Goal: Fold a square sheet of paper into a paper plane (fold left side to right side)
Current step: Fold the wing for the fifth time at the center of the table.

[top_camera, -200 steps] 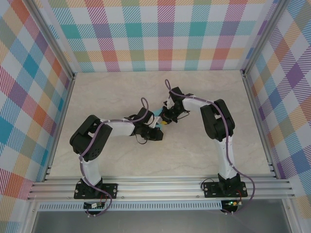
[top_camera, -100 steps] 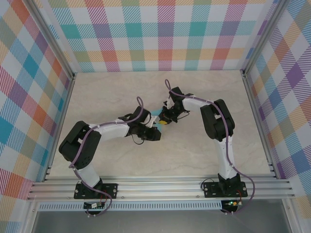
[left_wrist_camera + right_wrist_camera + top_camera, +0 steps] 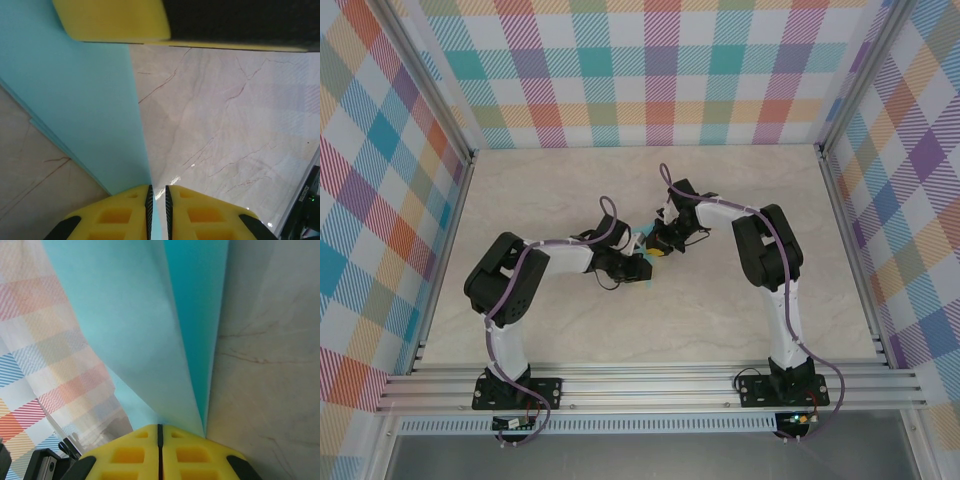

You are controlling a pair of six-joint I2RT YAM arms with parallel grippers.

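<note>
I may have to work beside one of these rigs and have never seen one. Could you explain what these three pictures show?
These are two robot arms, bolted at the near edge of a marble-look table with chequered walls around it.

The wide picture comes from a fixed camera above and behind them. It shows the left arm and the right arm, whose tips meet mid-table. The two close-ups come from a camera on each wrist, looking along that arm's own yellow jaws.

The one loose thing is the turquoise paper, creased into layers. The left jaws are slightly open over it, and its edge runs down into the thin slit between them. The right jaws are shut on it, and the paper fans out from them.
</note>
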